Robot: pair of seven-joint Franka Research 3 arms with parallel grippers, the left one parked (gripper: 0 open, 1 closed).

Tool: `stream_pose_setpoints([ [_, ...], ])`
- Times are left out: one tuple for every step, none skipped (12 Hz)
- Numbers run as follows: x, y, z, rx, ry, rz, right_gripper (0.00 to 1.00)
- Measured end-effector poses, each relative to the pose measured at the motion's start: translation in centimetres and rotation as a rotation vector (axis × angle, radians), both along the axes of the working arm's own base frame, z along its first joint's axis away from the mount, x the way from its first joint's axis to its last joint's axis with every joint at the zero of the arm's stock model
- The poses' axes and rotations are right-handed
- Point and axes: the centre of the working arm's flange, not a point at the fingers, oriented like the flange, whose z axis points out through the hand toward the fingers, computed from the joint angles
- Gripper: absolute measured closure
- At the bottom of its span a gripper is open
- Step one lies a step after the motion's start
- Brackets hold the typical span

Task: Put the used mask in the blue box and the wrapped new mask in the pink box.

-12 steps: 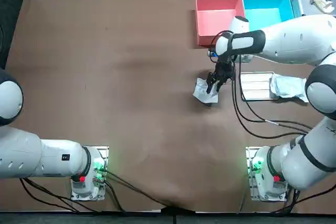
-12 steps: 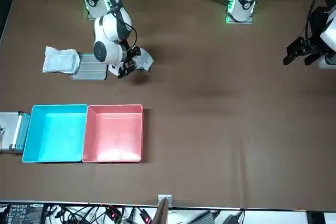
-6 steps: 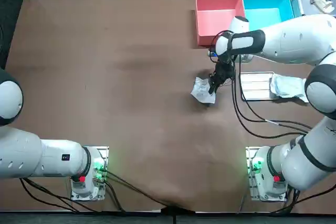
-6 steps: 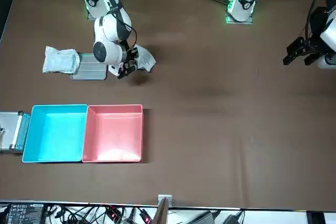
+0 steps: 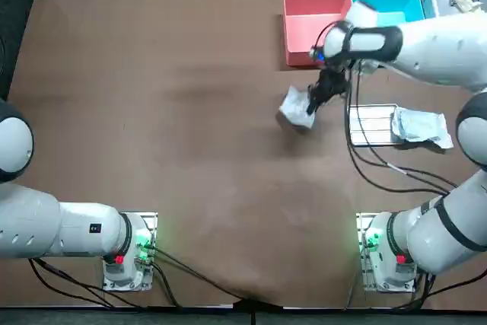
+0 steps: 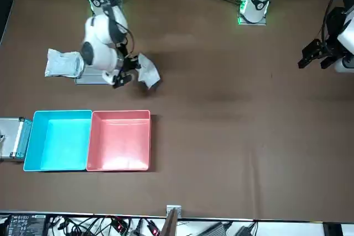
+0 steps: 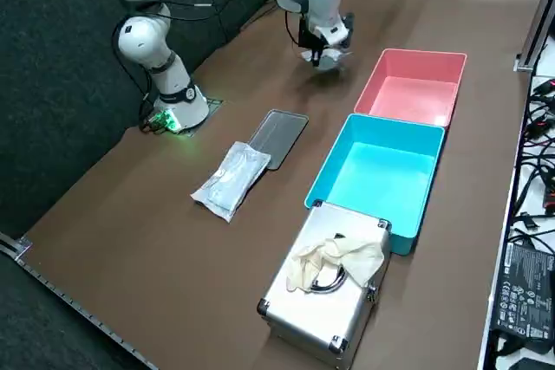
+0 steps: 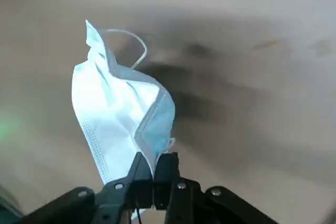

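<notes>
The brown table filled every view. The right arm reached across its far right part, over the ground just in front of the two boxes. At the table's right edge stood a silver case with a pale crumpled glove-like thing on its lid. Touching the case was the blue box, and touching that, side by side, the pink box; both were open-topped with nothing in them. In front of the blue box lay a flat metal tray. The wrapped new mask, a pale mask in a clear, creased wrapper, lay just beside the tray on its right, overlapping the tray's edge.

The used mask was off the table, held in the air near the pink box's near left corner and outside both boxes. It was white on one face with light blue showing along its folded edge, bent roughly in half and rumpled, and a thin white ear loop curled free at the end away from the fingers. Its dark shadow lay on the tabletop beneath it.

The right gripper pointed down, its two black fingers pressed together on one edge of the used mask, and the rest of the mask hung away from them.
</notes>
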Motion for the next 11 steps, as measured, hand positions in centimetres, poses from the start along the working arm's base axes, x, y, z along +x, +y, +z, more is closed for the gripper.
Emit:
stream_pose_setpoints([
  [1.5,-1.7,2.0,0.022,-0.013,-0.036,0.98],
  [3.1,-3.6,4.5,0.049,-0.015,-0.069,0.98],
  [4.8,-5.9,7.1,0.077,-0.016,-0.101,0.98],
  [6.5,-8.3,9.8,0.102,-0.024,-0.135,0.98],
  [8.1,-10.9,12.1,0.120,-0.046,-0.174,0.98],
  [10.8,-16.3,15.2,0.127,-0.108,-0.259,0.98],
  [11.9,-19.0,16.2,0.118,-0.138,-0.298,0.98],
  [13.0,-21.3,16.8,0.107,-0.162,-0.329,0.98],
  [14.1,-23.3,17.3,0.097,-0.184,-0.357,0.98],
  [15.4,-25.1,17.5,0.088,-0.201,-0.381,0.98],
  [16.6,-26.9,17.4,0.073,-0.214,-0.399,0.98],
])
